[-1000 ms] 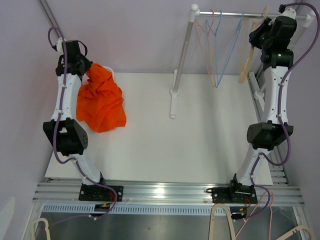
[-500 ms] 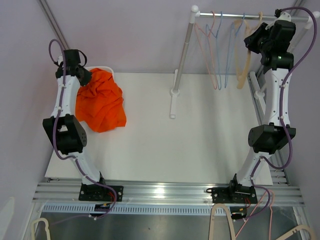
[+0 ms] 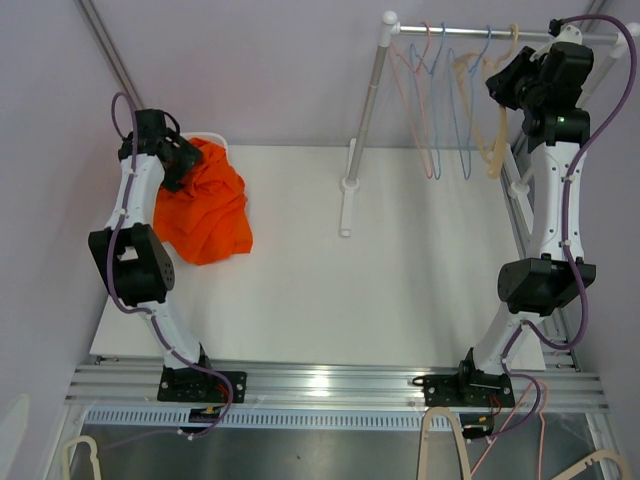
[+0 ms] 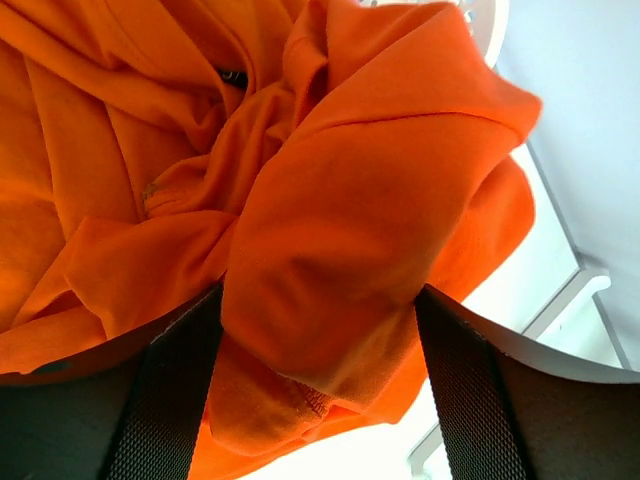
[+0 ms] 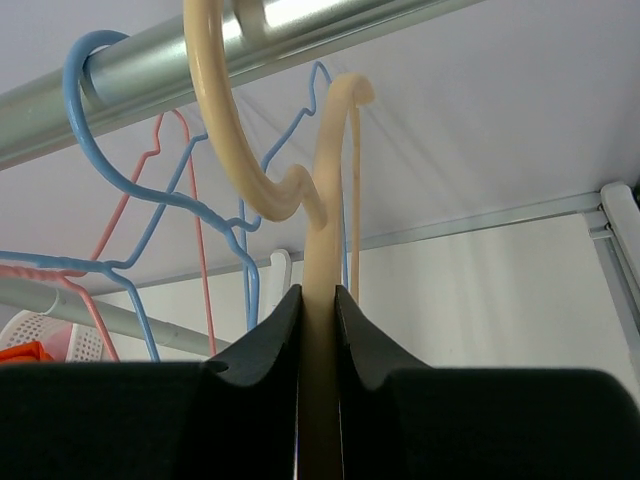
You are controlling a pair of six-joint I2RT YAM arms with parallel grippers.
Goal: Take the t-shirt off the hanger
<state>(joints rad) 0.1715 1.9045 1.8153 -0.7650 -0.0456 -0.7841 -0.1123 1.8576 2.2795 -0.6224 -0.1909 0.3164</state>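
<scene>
The orange t-shirt (image 3: 205,210) lies crumpled at the table's far left, off any hanger. My left gripper (image 3: 183,162) hovers at its top edge, open. In the left wrist view a fold of the t-shirt (image 4: 350,200) bulges between the wide-apart fingers (image 4: 170,400) of the left gripper (image 4: 318,300). My right gripper (image 3: 505,85) is up at the rail (image 3: 470,30), shut on the cream hanger (image 3: 497,150). The right wrist view shows the right gripper (image 5: 318,295) pinching the cream hanger (image 5: 320,230) by its near arm, the hook looped over the rail (image 5: 300,40).
Blue hangers (image 5: 130,190) and a pink hanger (image 5: 195,240) hang on the rail left of the cream one. The rack's post (image 3: 365,110) stands on a white foot (image 3: 347,205) at the table's back middle. A white basket (image 5: 50,335) sits behind the t-shirt.
My left gripper has opened and let go of the t-shirt, which stays on the pile. My right gripper has shifted the cream hanger a little left along the rail.
</scene>
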